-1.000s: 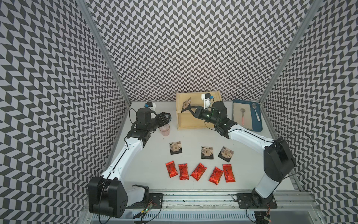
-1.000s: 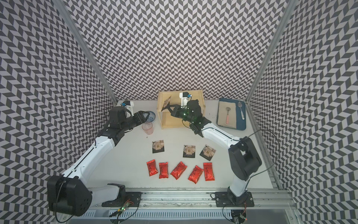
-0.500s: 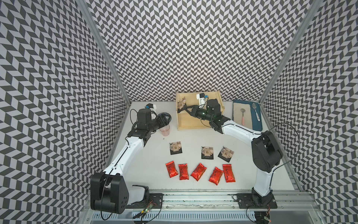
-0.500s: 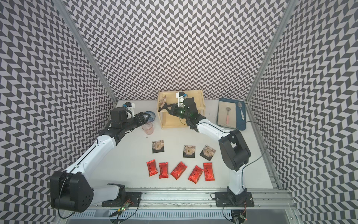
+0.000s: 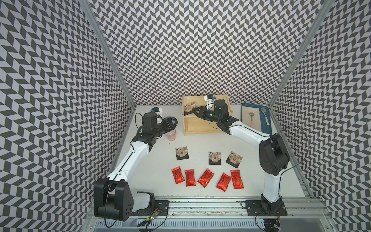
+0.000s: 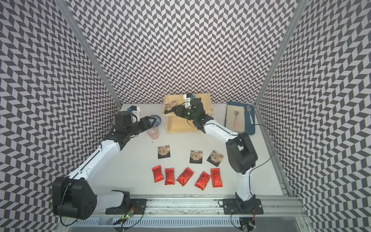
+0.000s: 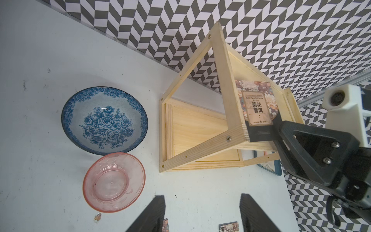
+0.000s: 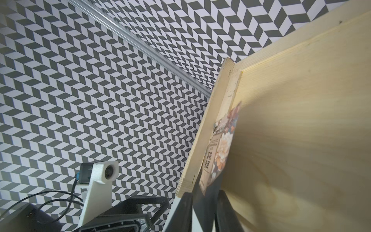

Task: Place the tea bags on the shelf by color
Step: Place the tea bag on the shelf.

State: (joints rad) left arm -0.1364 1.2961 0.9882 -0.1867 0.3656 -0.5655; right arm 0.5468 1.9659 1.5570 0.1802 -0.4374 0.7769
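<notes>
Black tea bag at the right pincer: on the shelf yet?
On it: black tea bag sits in a top-tier corner of the shelf, inside the rim, right pincer at its edge. Released or not: cannot tell.

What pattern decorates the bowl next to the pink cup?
Blue flowers on a pale ground cover the bowl; the left wrist view shows it best.

Three upright walls close in the scene: a back wall point(image 5: 200, 50), a left wall point(image 5: 50, 90) and a right wall point(image 5: 331, 100), all covered in the same dark grey and white chevron print. Bare silver metal profiles point(image 5: 108, 54) run up the two rear corners where the walls meet. The floor is a flat matt white tabletop point(image 5: 160, 160) with a few small dark scuffs. A silver metal rail point(image 5: 200, 206) runs along its near edge. The light is even and soft, with only faint shadows.
</notes>
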